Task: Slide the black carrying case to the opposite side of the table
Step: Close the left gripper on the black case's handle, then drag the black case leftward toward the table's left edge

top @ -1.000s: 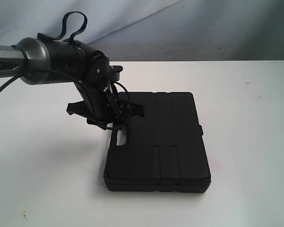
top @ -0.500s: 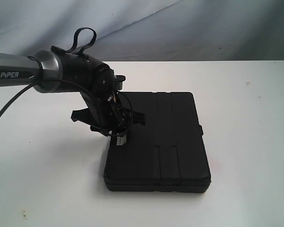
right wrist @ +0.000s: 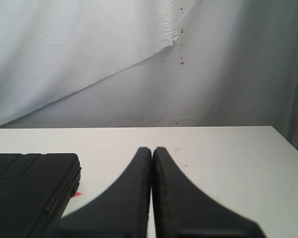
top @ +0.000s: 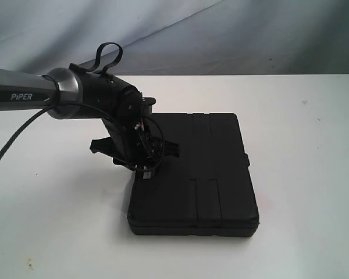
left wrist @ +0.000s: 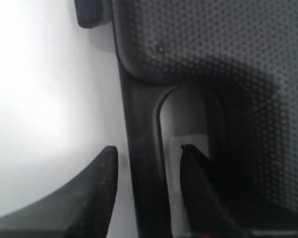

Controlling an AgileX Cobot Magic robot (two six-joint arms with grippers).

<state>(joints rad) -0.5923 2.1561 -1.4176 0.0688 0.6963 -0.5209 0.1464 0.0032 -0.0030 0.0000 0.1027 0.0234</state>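
The white worktop (top: 314, 174) fills most of the exterior view, plain apart from a few small specks. A creased pale cloth backdrop (top: 250, 35) hangs behind its far edge.

The black carrying case (top: 209, 174) lies flat and closed around the middle of the worktop, somewhat towards the near side. Its pebbled lid faces up and its handle (top: 141, 174) is on its left edge. White surface shows on all sides of the case.

The left arm (top: 23, 96), a grey tube lettered "PIPER", comes in from the left edge. It bends down at a black wrist over the case's left side, and a dark cable (top: 11, 145) trails from it towards the near left.

The left end effector (top: 144, 171) points down at the handle. In the left wrist view this end effector (left wrist: 148, 148) is partly spread and astride the handle bar (left wrist: 141, 163). One finger (left wrist: 102, 178) is outside the bar over bare worktop and the other finger (left wrist: 193, 183) is down in the handle slot (left wrist: 181, 119). A thin strip of light shows between each finger and the bar, so it is not clamped on anything.

The right end effector (right wrist: 152, 148) shows only in its own wrist view. Its two fingers are pressed together with nothing between them, above bare worktop, with a corner of the case (right wrist: 30, 183) to one side.
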